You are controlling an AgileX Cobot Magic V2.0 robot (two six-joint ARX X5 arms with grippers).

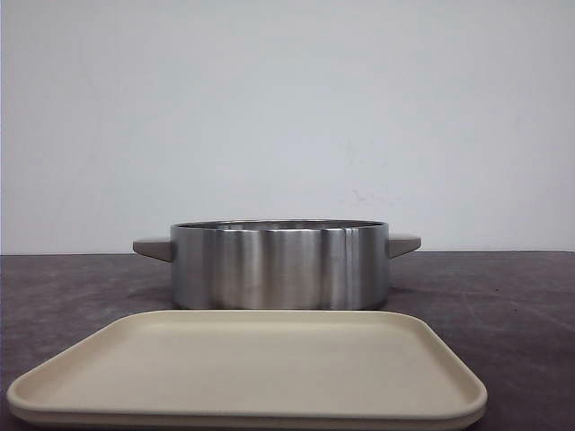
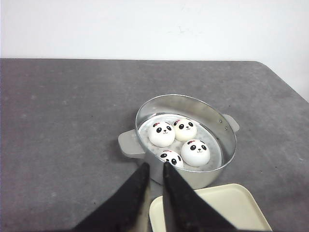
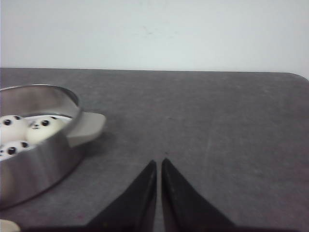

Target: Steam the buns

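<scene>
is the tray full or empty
Empty. The tray is bare in the front view; all four buns sit in the pot.

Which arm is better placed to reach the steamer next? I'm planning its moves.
Left, probably. The left gripper, empty, points at the steamer pot holding the buns; the right gripper faces bare table beside it.

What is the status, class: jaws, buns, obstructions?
Both grippers, left and right, empty, jaws nearly shut. Four buns in steel pot. Tray bare; nothing blocking.
</scene>
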